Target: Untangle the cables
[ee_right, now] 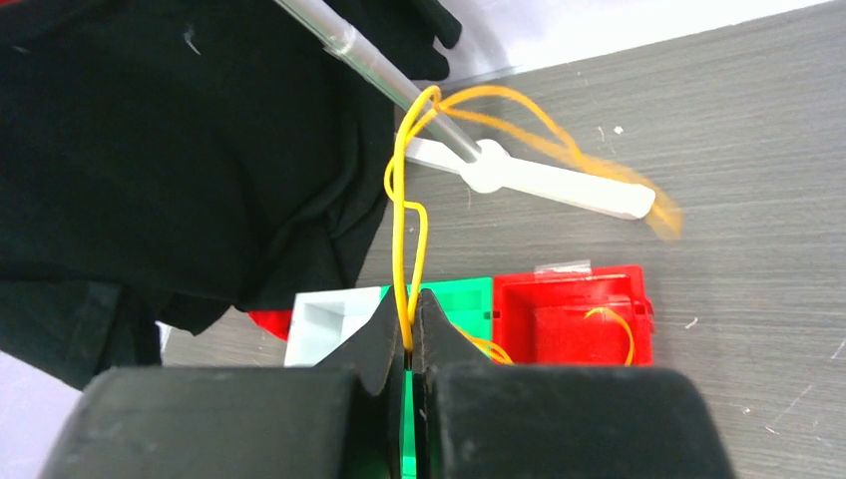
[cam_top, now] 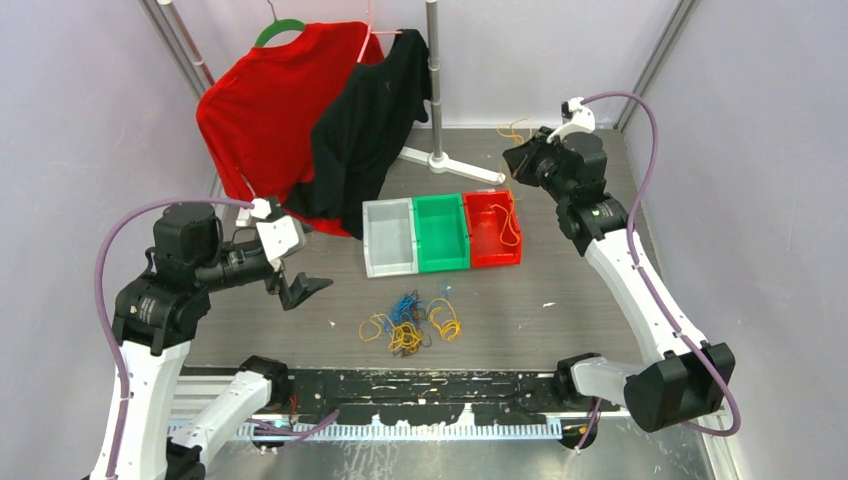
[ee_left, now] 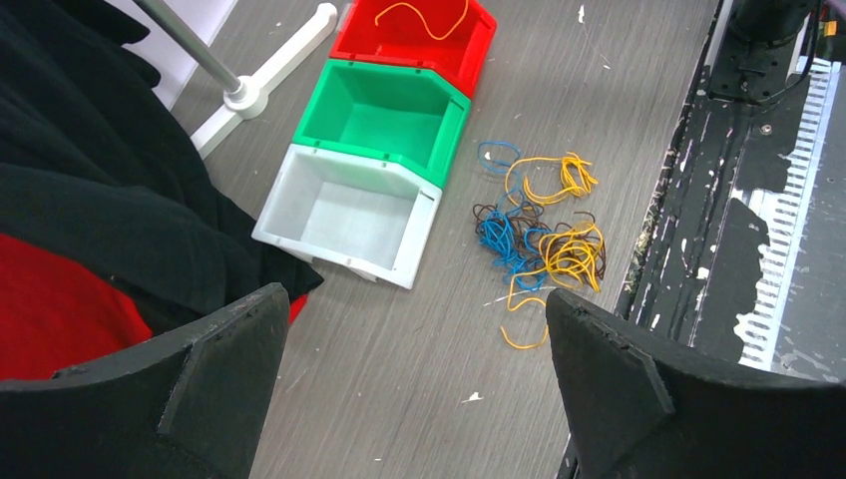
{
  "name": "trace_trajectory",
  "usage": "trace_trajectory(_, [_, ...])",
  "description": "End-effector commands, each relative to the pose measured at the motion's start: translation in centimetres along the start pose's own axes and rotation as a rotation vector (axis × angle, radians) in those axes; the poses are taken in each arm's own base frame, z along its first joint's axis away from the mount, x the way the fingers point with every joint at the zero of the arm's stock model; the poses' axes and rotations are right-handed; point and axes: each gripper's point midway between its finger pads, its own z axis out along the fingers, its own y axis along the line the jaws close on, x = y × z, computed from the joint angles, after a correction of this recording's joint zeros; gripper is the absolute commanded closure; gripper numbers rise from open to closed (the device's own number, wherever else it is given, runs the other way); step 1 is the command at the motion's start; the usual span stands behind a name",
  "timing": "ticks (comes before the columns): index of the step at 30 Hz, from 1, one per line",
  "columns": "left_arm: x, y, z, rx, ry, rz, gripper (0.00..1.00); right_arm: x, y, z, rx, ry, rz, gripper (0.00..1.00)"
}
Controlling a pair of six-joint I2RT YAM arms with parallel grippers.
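Cables point(cam_top: 410, 325) in yellow-orange, blue and dark brown lie in a loose tangle on the grey surface point(cam_top: 570, 320), just in front of a row of three bins and near the arms' bases.

The left end effector point(cam_top: 295, 290) hangs above the surface to the left of the tangle, well apart from it. Its fingers point(ee_left: 229, 344) are spread wide and hold nothing. In the left wrist view the tangle shows ahead through the gap between the fingers, nearer the right-hand one.

The right end effector point(ee_right: 411, 344) is raised over the far right of the surface, behind the red bin point(cam_top: 492, 262). Its jaws are pinched tight on a yellow cable point(ee_right: 399, 200). This cable rises from the fingertips in a long narrow loop and crosses in front of the metal pole point(ee_right: 369, 60) of a clothes stand; its far part is blurred.

A second yellow strand point(cam_top: 505, 232) lies inside the red bin. The green bin point(cam_top: 443, 265) sits to the left of the red one, and the white bin point(cam_top: 390, 270) to the left of that, the three touching side by side.
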Motion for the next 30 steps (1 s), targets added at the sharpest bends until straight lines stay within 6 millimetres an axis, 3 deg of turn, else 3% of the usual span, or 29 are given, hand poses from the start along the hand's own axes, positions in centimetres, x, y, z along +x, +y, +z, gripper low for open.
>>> trace_trajectory(1, [-0.6,0.4,-0.2,-0.020,-0.019,0.031,0.00,0.5,-1.3,0.9,0.023,-0.033,-0.016,0.99])
trace_trajectory(6, [-0.7,0.5,0.0,-0.017,-0.024,0.021,0.00,3.4,-2.9,1.8,0.063,0.028,-0.007,0.99])
trace_trajectory(16, [-0.6,0.6,0.2,-0.015,-0.026,0.014,0.01,10.4,-2.5,1.3,0.092,0.178,-0.090,0.99])
trace_trajectory(22, [-0.6,0.6,0.2,-0.016,-0.027,0.016,0.00,12.9,-2.7,1.8,0.088,0.256,-0.038,0.99])
trace_trajectory(30, [-0.6,0.5,0.0,-0.018,-0.025,0.030,0.00,16.1,-5.3,3.0,0.202,0.420,0.088,0.99])
